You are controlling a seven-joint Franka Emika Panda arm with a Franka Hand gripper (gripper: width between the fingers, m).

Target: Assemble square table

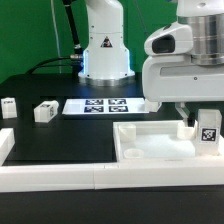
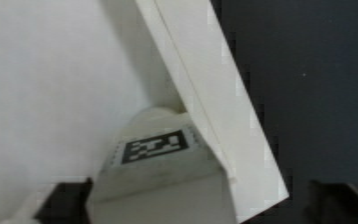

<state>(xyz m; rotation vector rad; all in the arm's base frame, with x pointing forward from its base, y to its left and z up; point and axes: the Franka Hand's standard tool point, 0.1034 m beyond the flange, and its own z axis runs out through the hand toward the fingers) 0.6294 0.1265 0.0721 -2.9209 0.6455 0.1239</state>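
The white square table top (image 1: 160, 147) lies flat at the exterior view's lower right, with its raised rim up. My gripper (image 1: 200, 116) hangs over the top's right end, closing on a short white tagged leg (image 1: 208, 133) that stands upright there. In the wrist view the leg (image 2: 176, 170) is between my dark fingers (image 2: 60, 205), close to the left one. Its tag faces the camera, and the top's rim (image 2: 202, 100) runs diagonally behind it. Two more legs (image 1: 45, 111) (image 1: 8, 107) lie on the black mat at the exterior view's left. The fourth leg is partly hidden behind my arm.
The marker board (image 1: 105, 104) lies flat in the middle, in front of the robot base (image 1: 105, 55). The long white border wall (image 1: 90, 178) runs along the near edge and turns up the left side.
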